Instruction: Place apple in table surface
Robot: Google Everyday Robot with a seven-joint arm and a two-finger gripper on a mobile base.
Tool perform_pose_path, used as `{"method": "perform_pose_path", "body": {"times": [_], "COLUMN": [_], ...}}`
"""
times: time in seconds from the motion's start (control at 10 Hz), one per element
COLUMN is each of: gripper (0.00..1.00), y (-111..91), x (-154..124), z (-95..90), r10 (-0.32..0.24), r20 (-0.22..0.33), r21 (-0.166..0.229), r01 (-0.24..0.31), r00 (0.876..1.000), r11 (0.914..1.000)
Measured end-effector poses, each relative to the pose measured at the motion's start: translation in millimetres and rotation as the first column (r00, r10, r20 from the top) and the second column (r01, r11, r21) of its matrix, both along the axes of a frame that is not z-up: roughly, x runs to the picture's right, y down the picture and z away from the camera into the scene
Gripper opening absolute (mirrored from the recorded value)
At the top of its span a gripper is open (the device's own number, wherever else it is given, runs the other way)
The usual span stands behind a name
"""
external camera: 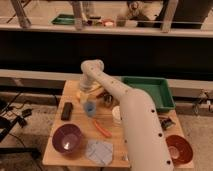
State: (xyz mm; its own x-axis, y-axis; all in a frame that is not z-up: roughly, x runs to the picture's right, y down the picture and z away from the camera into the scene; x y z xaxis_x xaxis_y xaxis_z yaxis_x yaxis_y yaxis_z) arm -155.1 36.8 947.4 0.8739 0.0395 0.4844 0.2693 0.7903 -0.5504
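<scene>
The gripper point(94, 94) hung low over the far part of the desk point(82, 127), with its fingers apart. The apple point(106, 99) lay on the desk just beside it, near a blue cup point(90, 107).

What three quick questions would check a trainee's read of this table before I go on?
1. True or false: the purple bowl sits at the wooden table's near-left corner.
2. Short answer: what lies between the purple bowl and the white cup?
3. The gripper is: A) over the red bowl; B) low over the table's far left, behind the blue cup; C) over the green tray.
Key: 1 true. 2 the orange-red sausage-shaped thing. 3 B.
</scene>
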Motion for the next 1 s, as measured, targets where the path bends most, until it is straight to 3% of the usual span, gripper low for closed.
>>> {"method": "perform_pose_path", "body": {"times": [0.4,0.9,1.0], "gripper": [0.80,0.79,0.70], "y": [2,5,5], "x": [2,-8,-9], "z": [4.7,3.1,2.7], "r10": [0.025,0.009,0.006], "r20": [-0.001,0.018,0.023], "r21": [-0.019,-0.023,-0.021], "r01": [-0.025,-0.008,-0.006], "r00": [1.000,1.000,1.000], "r11": [0.9995,0.9997,0.9998]}}
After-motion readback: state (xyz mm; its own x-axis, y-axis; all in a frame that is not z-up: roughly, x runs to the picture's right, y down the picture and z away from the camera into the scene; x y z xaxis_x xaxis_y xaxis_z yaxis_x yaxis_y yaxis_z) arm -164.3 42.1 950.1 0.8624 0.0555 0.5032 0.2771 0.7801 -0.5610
